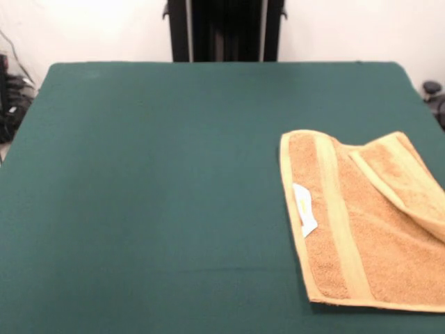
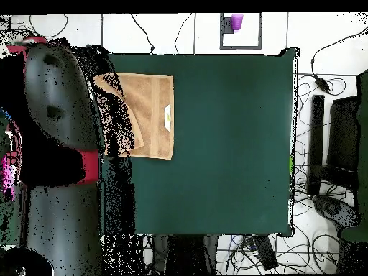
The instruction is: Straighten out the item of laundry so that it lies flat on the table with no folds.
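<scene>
The orange-tan towel (image 1: 361, 223) lies on the dark green table (image 1: 153, 174) at the right side of the front view, running off the picture's right edge. Its far right corner (image 1: 403, 174) is folded over onto itself. A paler woven band runs down it, and a small white label (image 1: 304, 209) sits by the left hem. In the overhead view the towel (image 2: 147, 108) lies at the table's (image 2: 230, 158) upper left, partly hidden by the arm (image 2: 54, 108). The gripper itself shows in neither view.
A black stand (image 1: 224, 31) stands at the table's far edge. In the overhead view the red and black arm hangs over the table's left edge. A purple cup (image 2: 236, 21) and cables (image 2: 323, 86) lie on the floor beyond the table.
</scene>
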Motion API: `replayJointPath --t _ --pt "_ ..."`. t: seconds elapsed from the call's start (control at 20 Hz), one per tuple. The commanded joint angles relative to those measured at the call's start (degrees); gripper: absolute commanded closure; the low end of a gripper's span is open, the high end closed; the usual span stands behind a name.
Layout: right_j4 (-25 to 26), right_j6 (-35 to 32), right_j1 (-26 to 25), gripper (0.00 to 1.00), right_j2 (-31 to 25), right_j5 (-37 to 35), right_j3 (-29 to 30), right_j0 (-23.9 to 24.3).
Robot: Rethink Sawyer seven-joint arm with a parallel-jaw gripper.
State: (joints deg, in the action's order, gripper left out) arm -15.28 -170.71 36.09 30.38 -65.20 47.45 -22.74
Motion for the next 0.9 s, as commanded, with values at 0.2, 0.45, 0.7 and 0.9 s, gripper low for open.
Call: replayJointPath --t 0.2,0.45,0.7,0.9 --pt "4.15 33.19 14.84 0.00 -11.08 -1.54 28.87 4.28" --pt "5.29 38.71 19.29 0.00 -12.71 -2.41 32.78 6.61" --pt "6.28 43.56 23.07 0.00 -14.02 -1.61 36.52 8.81" --pt "6.81 49.22 26.24 0.00 -15.41 -1.72 39.53 11.43"
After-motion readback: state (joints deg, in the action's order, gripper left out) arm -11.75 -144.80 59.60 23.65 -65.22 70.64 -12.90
